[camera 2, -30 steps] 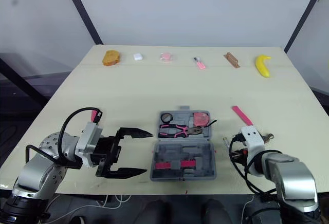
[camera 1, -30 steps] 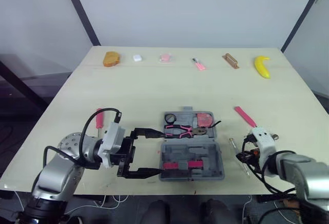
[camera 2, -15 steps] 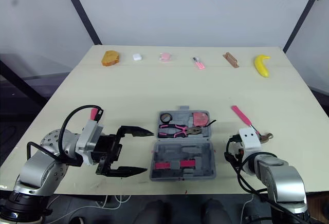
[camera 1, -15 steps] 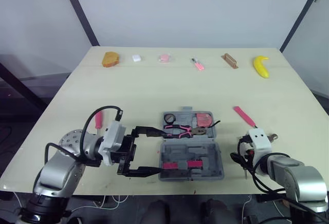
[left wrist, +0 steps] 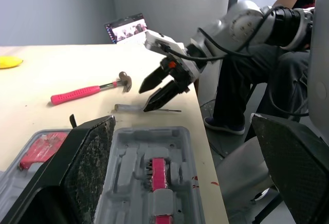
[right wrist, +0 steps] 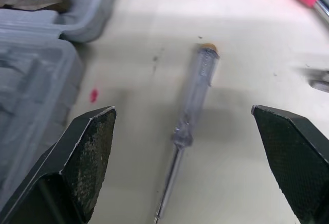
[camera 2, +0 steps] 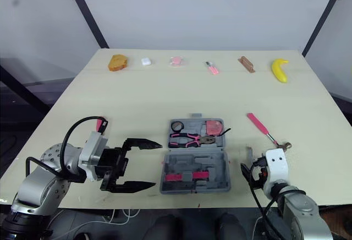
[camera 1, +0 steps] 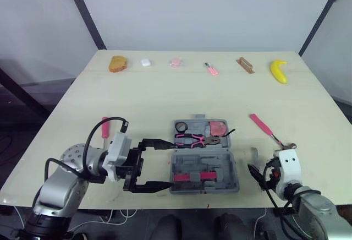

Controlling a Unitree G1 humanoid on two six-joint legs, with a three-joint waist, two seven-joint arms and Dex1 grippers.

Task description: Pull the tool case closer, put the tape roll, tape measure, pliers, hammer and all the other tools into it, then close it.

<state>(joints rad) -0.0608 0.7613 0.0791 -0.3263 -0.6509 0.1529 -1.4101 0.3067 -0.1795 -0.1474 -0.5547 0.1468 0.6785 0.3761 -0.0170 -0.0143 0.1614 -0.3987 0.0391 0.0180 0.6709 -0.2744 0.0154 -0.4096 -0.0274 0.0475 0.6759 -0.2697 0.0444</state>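
The grey tool case lies open near the table's front edge. Its far half holds the pink pliers, a tape roll and a pink tape measure. My left gripper stands open just left of the case, with nothing between its fingers. A clear screwdriver lies on the table right of the case, between the open fingers of my right gripper, which does not touch it. The pink-handled hammer lies further right. A pink screwdriver lies beyond my left arm.
Along the far edge sit a bread piece, a white item, a pink item, a small pink tool, a brown block and a banana. A person's legs are beside the table's front edge.
My right gripper has opened and drawn back toward the table's front edge. The clear screwdriver now lies free on the table. The left arm has barely moved.
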